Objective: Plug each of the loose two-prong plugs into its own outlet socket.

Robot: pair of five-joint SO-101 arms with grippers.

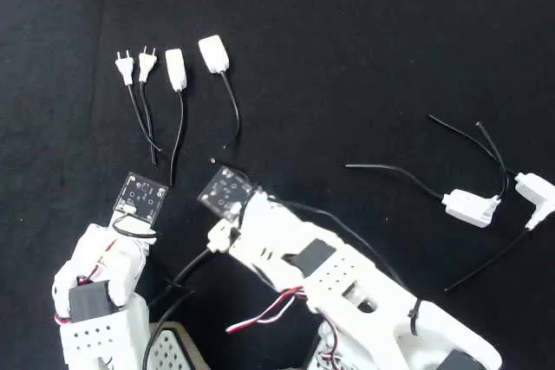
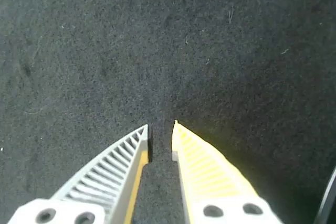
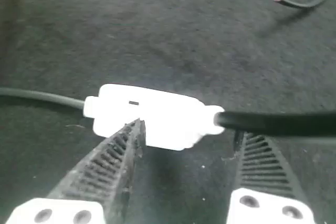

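The right gripper hangs partly open astride a white plug-and-socket pair with a black cord at each end. It looks mated, so this pairing seems done. Beside that pair, the left gripper shows a narrow slit and holds nothing. Beyond the pair on the desk, two-prong plugs and sockets lie loose; next, grasp one plug.
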